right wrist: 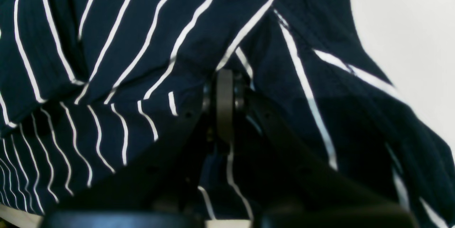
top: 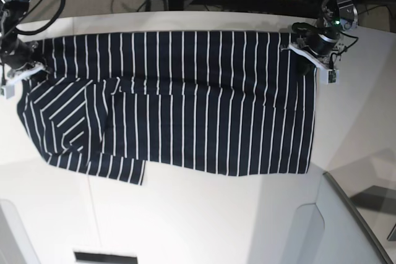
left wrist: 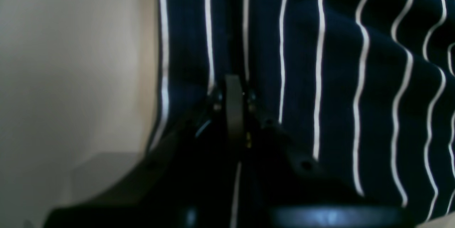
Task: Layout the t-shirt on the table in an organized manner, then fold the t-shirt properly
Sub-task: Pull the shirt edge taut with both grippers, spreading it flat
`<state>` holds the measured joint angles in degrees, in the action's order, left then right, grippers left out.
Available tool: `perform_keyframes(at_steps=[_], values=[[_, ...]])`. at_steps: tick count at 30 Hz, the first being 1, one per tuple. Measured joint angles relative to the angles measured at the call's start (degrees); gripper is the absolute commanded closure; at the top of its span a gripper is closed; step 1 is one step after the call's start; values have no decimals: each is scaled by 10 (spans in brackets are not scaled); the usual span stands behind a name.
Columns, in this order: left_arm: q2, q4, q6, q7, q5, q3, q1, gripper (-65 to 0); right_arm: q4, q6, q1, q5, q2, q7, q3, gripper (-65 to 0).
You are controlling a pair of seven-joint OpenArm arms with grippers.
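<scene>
Base view shows the t-shirt (top: 185, 103), soft navy cloth with thin white stripes, spread wide across the smooth white worktop (top: 204, 221), 1 sleeve folded inward. Left claw (left wrist: 233, 79) and right claw (right wrist: 224, 73) each pinch its far edge at opposite corners.

The t-shirt (top: 185, 103) I hold is soft, matt striped cloth, lightly creased; the table (top: 204, 214) beneath looks smooth with a faint sheen.
</scene>
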<state>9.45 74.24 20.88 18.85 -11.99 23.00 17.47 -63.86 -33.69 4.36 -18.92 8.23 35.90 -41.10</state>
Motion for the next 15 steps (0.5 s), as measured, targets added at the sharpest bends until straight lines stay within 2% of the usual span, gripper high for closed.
perform_keyframes(at_steps=[6,15], values=[[-1,49,-10,29,16,42,38,0,-7,-4,13,-4,0,-3,0,-8],[0,96,-10,37,15,43,55,0,-95,2,50,14,-4,46,2,-8]])
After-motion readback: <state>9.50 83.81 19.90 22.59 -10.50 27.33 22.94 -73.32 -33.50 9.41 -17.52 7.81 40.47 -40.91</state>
